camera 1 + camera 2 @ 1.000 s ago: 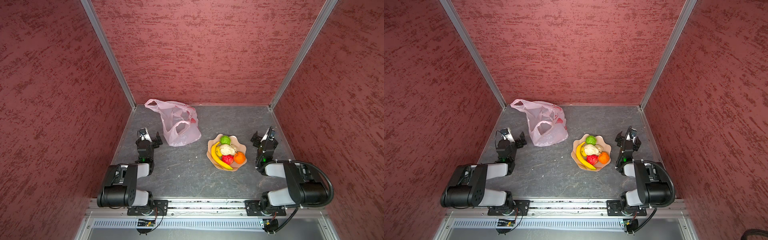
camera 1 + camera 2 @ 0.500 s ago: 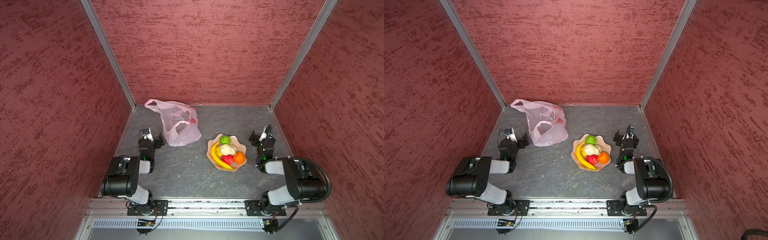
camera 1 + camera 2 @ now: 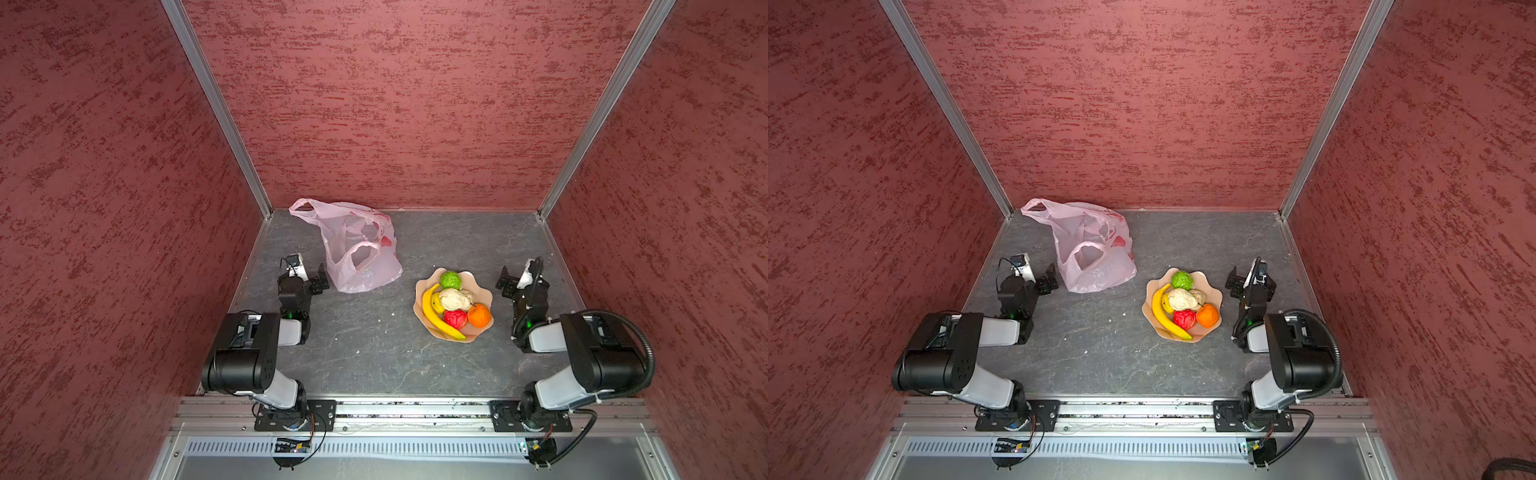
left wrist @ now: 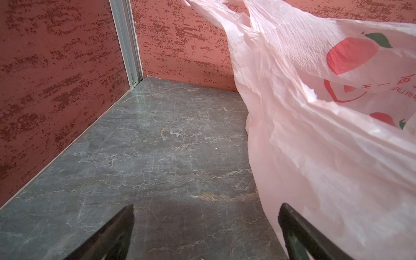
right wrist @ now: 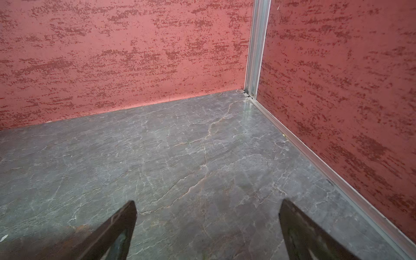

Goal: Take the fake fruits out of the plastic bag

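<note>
In both top views: plastic bag (image 3: 357, 249) slumped back left on the tabletop (image 3: 374, 353), fake fruits (image 3: 455, 301) heaped in a dish (image 3: 478, 282), well apart. Left wrist: left claw (image 4: 206, 211) spread wide, bag just beside it. Right wrist: right claw (image 5: 207, 209) spread wide over tabletop.

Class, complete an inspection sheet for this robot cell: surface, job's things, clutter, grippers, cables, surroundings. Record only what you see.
Surface: grey marbled tabletop, a few pale specks.
Job's things: plastic bag slumped at back left, no fruit seen inside; fake fruits piled in the peach dish, right of centre.
Clutter: nothing seen.
Grippers: left gripper open beside the bag, fingers empty; right gripper open over bare tabletop.
Cables: black ribbed hose looping on the right arm; thin wire at the left wrist camera.
Surroundings: red textured walls, aluminium corner posts, front rail.
</note>
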Available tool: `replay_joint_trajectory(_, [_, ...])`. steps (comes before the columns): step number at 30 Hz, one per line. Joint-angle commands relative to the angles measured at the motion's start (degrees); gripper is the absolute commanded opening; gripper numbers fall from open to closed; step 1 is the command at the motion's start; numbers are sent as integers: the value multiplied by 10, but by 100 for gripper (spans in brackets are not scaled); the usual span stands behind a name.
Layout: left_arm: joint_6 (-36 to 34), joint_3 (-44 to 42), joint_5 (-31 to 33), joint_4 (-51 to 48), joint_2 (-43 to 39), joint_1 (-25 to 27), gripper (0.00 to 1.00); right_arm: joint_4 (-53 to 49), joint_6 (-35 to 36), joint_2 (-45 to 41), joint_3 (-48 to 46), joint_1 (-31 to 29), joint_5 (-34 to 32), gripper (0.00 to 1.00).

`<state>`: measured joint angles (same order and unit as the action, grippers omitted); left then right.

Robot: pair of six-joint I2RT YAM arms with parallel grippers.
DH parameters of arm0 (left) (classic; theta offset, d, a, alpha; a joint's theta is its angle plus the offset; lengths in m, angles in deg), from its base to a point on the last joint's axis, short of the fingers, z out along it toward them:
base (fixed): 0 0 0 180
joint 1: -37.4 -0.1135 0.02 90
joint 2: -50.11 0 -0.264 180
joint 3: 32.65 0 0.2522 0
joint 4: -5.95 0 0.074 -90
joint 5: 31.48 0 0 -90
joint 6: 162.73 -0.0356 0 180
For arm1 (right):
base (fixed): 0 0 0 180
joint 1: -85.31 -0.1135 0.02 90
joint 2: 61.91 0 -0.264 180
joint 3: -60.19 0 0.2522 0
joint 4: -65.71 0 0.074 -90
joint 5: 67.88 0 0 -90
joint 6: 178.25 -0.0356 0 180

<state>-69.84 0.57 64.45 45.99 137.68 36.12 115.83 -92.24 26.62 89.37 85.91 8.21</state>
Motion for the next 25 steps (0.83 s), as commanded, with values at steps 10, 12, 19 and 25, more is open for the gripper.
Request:
replay_joint_trajectory(10, [-11, 12, 5, -4, 3, 5, 100, 33, 12, 1, 1, 3, 9, 99])
replay_joint_trajectory(12, [-12, 11, 6, -4, 4, 5, 99, 32, 12, 1, 2, 3, 9, 99])
replay_joint_trajectory(19, [-12, 12, 6, -4, 3, 6, 100, 24, 9, 3, 6, 4, 13, 99])
replay_joint_trajectory(25, [-12, 11, 6, -4, 3, 5, 99, 31, 9, 0, 2, 6, 14, 99])
